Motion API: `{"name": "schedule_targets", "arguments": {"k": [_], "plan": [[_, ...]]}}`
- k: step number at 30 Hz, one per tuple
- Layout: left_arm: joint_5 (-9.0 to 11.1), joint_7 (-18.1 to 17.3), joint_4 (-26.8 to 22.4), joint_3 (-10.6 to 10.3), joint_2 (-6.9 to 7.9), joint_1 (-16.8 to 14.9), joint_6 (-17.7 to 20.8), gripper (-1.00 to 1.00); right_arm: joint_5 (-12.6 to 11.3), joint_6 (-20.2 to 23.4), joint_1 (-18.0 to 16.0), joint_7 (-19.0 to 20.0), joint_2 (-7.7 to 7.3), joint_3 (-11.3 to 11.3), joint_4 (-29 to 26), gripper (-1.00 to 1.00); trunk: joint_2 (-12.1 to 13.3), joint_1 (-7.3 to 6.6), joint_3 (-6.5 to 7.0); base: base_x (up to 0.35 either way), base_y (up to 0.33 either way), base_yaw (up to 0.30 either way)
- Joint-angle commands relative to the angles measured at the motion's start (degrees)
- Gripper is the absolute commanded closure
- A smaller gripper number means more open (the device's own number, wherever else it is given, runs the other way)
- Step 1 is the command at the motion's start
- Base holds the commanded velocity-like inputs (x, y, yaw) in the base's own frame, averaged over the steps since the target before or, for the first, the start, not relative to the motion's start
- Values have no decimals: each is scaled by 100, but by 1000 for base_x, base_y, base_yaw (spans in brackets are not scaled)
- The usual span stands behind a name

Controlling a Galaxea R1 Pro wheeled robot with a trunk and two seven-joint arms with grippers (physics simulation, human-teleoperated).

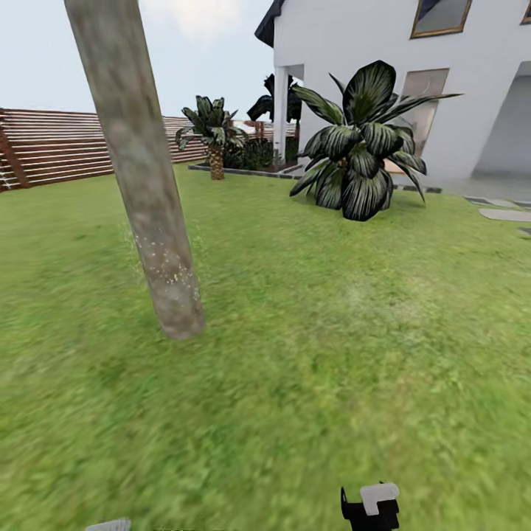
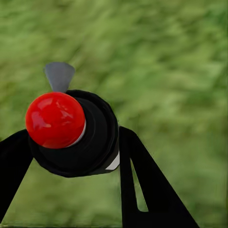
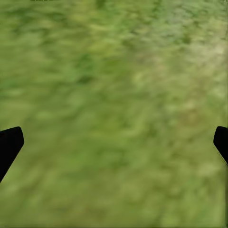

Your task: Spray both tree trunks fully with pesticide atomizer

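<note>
Left wrist view: the left gripper (image 2: 71, 156) has its black jaws clamped round the atomizer (image 2: 83, 142) (glossy red cap). The right gripper (image 3: 114, 142) gapes, empty, over blurred lawn (image 3: 114, 71). A mottled trunk (image 1: 147, 214) stands nearby, its top cut off.

Mottled tan-grey tree trunk (image 1: 140, 169) at upper left; green lawn (image 1: 332, 332); dark pesticide atomizer (image 2: 78, 135) with glossy red cap; white-striped dark-leaved plant (image 1: 361, 147).
</note>
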Motion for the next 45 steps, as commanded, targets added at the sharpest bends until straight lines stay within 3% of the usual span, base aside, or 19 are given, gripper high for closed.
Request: {"name": "schedule_targets", "arguments": {"k": [1,9,31,45], "plan": [[-2,33,0,-5,-5,-1,-1,100,0,0,0,0,0,0,0,-100,0,0,6,-6,-271,219],[-3,63,3,-5,-8,1,8,100,0,0,0,-7,0,0,0,-100,0,0,48,-86,-236,219],[2,55,7,-4,23,-1,-1,100,4,0,0,-9,-9,0,0,-100,0,0,165,-4,-5,219],[4,55,7,4,27,-2,5,100,0,0,0,-9,14,0,0,-100,0,0,236,-231,-178,222]]}}
